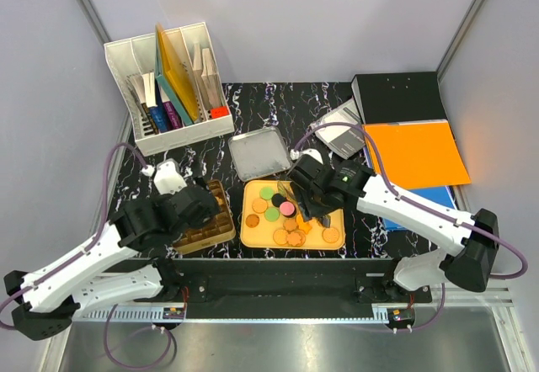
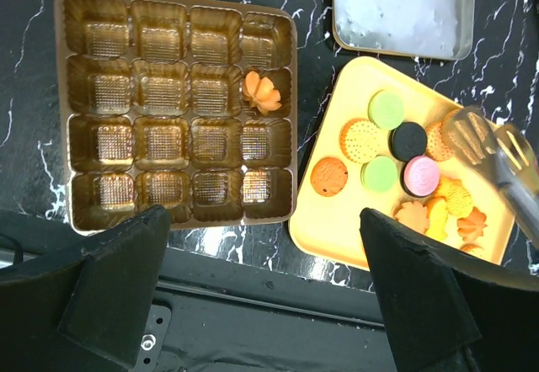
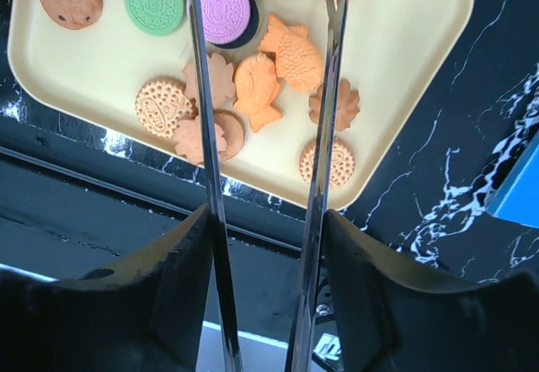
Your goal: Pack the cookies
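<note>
The black marble counter (image 1: 278,103) carries everything. Directly below the left end effector (image 2: 263,216) sits the gold compartment tray (image 2: 109,140). That end effector hovers with its fingers spread wide and nothing between them. Below and just ahead of the right end effector (image 3: 268,216) lies the yellow tray (image 3: 396,69), and beyond it, further out, a silver tin (image 1: 261,153).

The right end effector is clamped around a pair of metal tongs (image 3: 206,136). Their blades stand apart over the yellow tray with no cookie pinched between them. The cookies (image 3: 253,86) lie loose on that tray under the blades, with two orange fish shapes between the tips in the wrist view. A single orange flower cookie (image 2: 263,92) already fills one compartment of the gold tray, off to the right end effector's left side.

This looks like the pick for an early cookie. The next move would call for lowering the tongs around one biscuit, squeezing, then carrying it leftward to an empty compartment.
</note>
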`<state>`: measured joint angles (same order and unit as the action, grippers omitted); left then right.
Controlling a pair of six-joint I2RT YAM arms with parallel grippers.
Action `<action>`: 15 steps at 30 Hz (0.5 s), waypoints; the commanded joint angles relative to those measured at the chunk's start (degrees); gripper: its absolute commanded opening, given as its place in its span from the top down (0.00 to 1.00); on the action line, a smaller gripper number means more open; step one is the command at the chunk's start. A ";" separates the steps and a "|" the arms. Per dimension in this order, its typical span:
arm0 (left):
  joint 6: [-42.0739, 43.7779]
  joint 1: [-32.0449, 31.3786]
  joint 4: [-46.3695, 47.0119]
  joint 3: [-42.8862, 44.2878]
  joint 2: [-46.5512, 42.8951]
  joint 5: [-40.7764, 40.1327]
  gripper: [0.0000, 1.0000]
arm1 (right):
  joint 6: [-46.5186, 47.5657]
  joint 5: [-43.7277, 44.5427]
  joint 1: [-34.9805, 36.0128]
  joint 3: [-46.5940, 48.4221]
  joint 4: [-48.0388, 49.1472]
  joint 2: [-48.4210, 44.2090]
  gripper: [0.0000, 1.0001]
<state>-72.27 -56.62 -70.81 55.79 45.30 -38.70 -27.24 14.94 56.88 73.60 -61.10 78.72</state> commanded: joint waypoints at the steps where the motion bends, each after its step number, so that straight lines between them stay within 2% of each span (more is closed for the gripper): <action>1: 4.23 0.63 4.35 2.83 2.07 1.25 0.01 | -3.07 -0.44 0.25 -1.00 1.95 -3.30 0.37; 15: 7.05 2.48 8.84 2.22 5.32 4.59 0.01 | -7.12 0.80 0.33 -5.92 -1.83 -9.37 0.35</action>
<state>-66.83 -54.63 -65.49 57.19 50.02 -35.66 -32.23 14.52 56.90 69.12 -61.73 71.05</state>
